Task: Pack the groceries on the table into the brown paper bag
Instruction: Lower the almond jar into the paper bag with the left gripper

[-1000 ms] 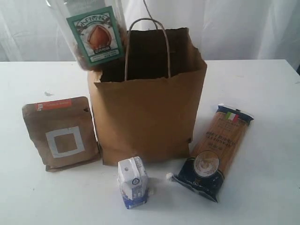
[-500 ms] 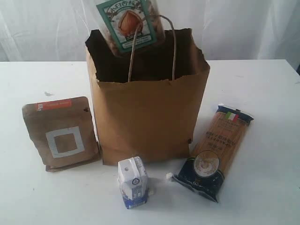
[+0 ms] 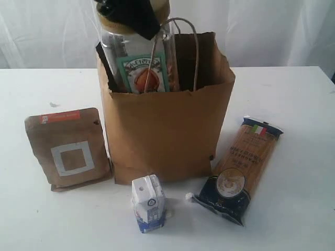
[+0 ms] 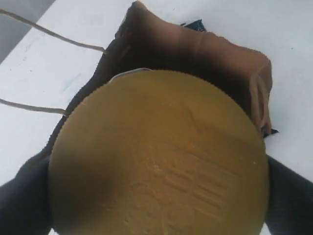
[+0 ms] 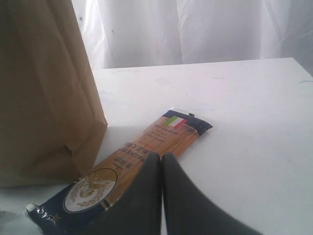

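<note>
My left gripper (image 3: 130, 14) is spread wide around the tan lid (image 4: 161, 156) of the clear nut jar (image 3: 140, 65). The jar hangs upright with its lower part inside the mouth of the brown paper bag (image 3: 167, 130). In the left wrist view the lid fills the picture, with a dark finger (image 4: 288, 196) on either side of it and the bag's rim (image 4: 195, 49) beyond. The spaghetti pack (image 3: 243, 167) lies right of the bag. My right gripper (image 5: 162, 157) is shut and empty, well above the table, short of the spaghetti pack (image 5: 146, 142). It does not show in the exterior view.
A brown kraft pouch (image 3: 68, 149) stands left of the bag. A small white-blue carton (image 3: 148, 204) stands in front of the bag on the white table (image 3: 293, 104). The bag's loop handles (image 3: 180, 31) stand up beside the jar. White curtains hang behind.
The nut jar has moved right from above the bag's left corner, turned upright and come down into the bag's mouth. The left gripper now shows above it.
</note>
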Motion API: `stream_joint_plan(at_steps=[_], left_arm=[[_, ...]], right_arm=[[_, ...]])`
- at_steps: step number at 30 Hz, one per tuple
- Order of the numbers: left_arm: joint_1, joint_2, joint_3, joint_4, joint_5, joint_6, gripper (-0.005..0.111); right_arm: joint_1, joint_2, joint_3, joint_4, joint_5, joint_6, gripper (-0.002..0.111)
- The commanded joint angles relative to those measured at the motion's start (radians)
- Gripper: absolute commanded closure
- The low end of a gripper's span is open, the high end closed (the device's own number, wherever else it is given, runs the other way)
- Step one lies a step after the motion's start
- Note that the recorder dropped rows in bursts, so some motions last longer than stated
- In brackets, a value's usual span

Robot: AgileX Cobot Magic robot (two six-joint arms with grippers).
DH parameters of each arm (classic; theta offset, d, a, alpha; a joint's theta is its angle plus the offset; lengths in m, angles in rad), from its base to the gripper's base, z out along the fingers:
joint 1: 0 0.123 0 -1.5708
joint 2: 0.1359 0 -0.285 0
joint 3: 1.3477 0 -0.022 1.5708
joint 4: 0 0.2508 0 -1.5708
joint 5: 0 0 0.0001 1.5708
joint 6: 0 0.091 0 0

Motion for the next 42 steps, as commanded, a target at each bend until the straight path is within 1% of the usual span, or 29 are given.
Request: stream_joint_plan(at_steps=[1,8,14,20,24,29,33,35,36,37,38,41,42], left_arm=[[-0.004,0.032,-0.005,-0.003,0.007,0.009,0.107],[-0.004,0.111,-0.005,-0.008,0.035,0.009,0.107],[-0.004,0.122,-0.005,0.116,0.110,-0.007,0.107],[-0.004,0.096,-0.005,0.199,0.110,-0.028,0.107],[-0.004,0.080,-0.005,0.217,0.110,-0.035,0.107],[-0.004,0.109,-0.005,0.231,0.110,-0.066,0.107],[-0.004,0.114,-0.005,0.182,0.110,-0.079,0.106],[-0.004,0.116,-0.005,0.160,0.110,-0.079,0.099],[-0.004,0.116,-0.005,0.150,0.110,-0.082,0.094],[-0.004,0.118,-0.005,0.137,0.110,-0.082,0.085],[-0.004,0.120,-0.005,0.126,0.110,-0.082,0.074],[-0.004,0.120,-0.005,0.126,0.110,-0.107,0.031],[-0.004,0.120,-0.005,0.126,0.110,-0.121,0.019]], right_arm=[[-0.003,-0.006,0.005,-0.010,-0.008,-0.005,0.108],[-0.003,-0.006,0.005,-0.010,-0.008,-0.005,0.108],[-0.003,-0.006,0.005,-0.010,-0.008,-0.005,0.108],[-0.003,-0.006,0.005,-0.010,-0.008,-0.005,0.108],[-0.003,-0.006,0.005,-0.010,-0.008,-0.005,0.108],[-0.003,-0.006,0.005,-0.010,-0.008,-0.005,0.108],[-0.003,-0.006,0.005,-0.010,-0.008,-0.005,0.108],[-0.003,-0.006,0.005,-0.010,-0.008,-0.005,0.108],[-0.003,-0.006,0.005,-0.010,-0.008,-0.005,0.108],[-0.003,-0.006,0.005,-0.010,-0.008,-0.005,0.108],[-0.003,-0.006,0.005,-0.010,-0.008,-0.005,0.108],[-0.003,-0.006,0.005,-0.010,-0.008,-0.005,0.108],[-0.003,-0.006,0.005,-0.010,-0.008,-0.005,0.108]])
